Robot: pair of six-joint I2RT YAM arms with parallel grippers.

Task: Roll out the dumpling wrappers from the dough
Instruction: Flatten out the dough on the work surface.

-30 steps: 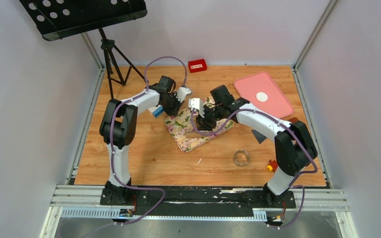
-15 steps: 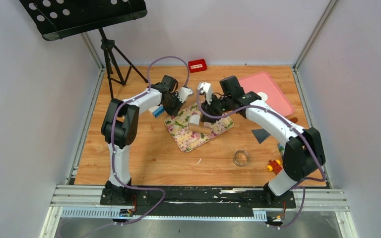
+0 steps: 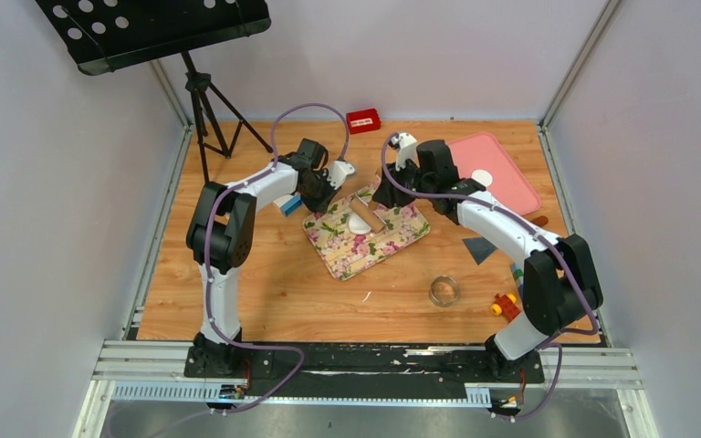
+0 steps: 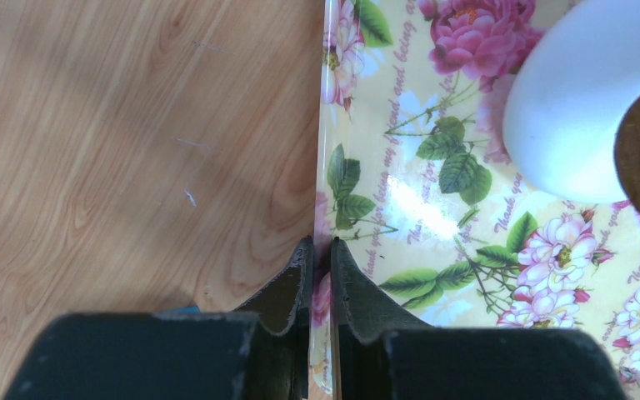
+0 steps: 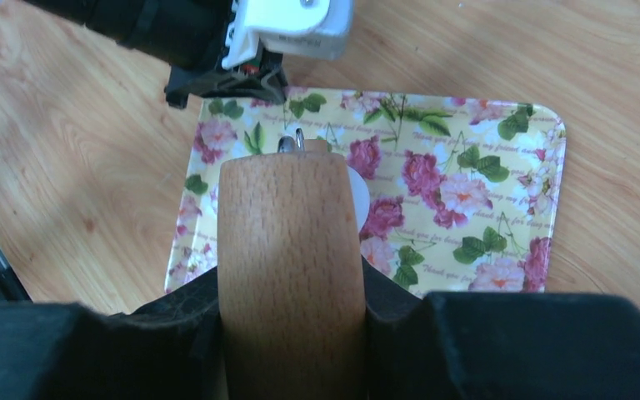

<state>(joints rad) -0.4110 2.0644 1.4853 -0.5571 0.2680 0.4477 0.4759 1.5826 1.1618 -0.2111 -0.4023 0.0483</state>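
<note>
Wooden rolling pin (image 5: 290, 250) in right gripper (image 5: 292, 304), pink tray (image 3: 502, 187) only overhead

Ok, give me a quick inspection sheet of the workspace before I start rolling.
Surface: wooden table, nothing spilled that I can see.
Job's things: dough on the floral tray; one round wrapper on the pink tray; ring cutter near the front.
Clutter: red box at the back; red-and-yellow toy by the right arm.
Grippers: left gripper pinches the floral tray's edge; right gripper holds the rolling pin, its end over the dough.
Cables: purple cables loop along both arms.
Surroundings: music stand back left.
</note>
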